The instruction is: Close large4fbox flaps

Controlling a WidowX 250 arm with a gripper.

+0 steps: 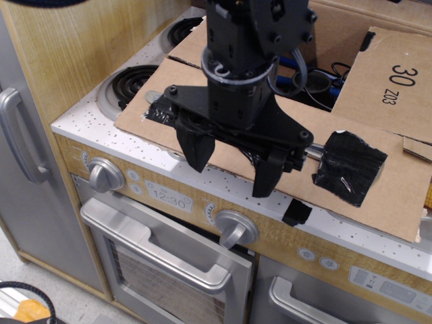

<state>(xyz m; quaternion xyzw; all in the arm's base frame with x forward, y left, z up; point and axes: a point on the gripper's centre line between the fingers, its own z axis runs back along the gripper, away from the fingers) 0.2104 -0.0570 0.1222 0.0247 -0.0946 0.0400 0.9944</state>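
The large4fbox [351, 23] stands on a toy stove top, open, with dark cables and a blue item showing inside. Its front flap [385, 196] lies folded outward, flat over the stove's front edge, with black tape patches at the right [349, 167] and the left [162, 108]. The right flap [398, 74], printed "30 Z03", tilts up and outward. Another flap [192, 44] lies out to the left over the burners. My black gripper [229, 174] hangs over the front flap, fingers spread and empty, fingertips well above the cardboard.
Two stove burners [131, 84] [182, 30] are at the left of the carton. Below are knobs [104, 174] [234, 228], a "12:30" clock [170, 199] and the oven door handle [155, 246]. A wooden side panel and a grey door handle [17, 135] stand at the left.
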